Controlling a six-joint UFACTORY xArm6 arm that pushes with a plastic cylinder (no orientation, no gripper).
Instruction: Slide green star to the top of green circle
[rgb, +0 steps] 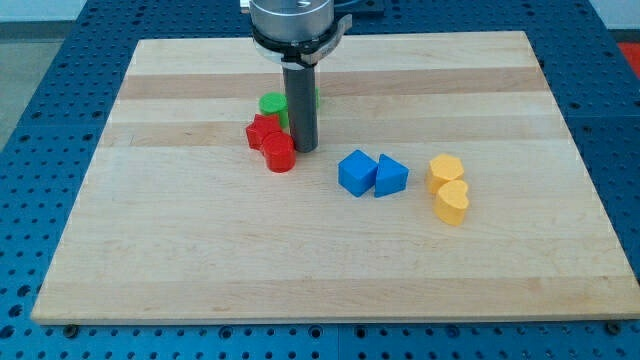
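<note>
The green circle (271, 103) lies on the wooden board (200, 250) left of the rod, touching the red star (262, 131) below it. Only a thin green sliver, apparently the green star (317, 100), shows at the rod's right edge; the rest is hidden behind the rod. My tip (304, 149) rests on the board just right of the red star and the red circle (279, 154), below and right of the green circle.
A blue cube-like block (356, 172) and a blue triangle (391, 176) sit side by side right of the tip. Two yellow blocks (446, 169) (452, 203) lie further right, one below the other.
</note>
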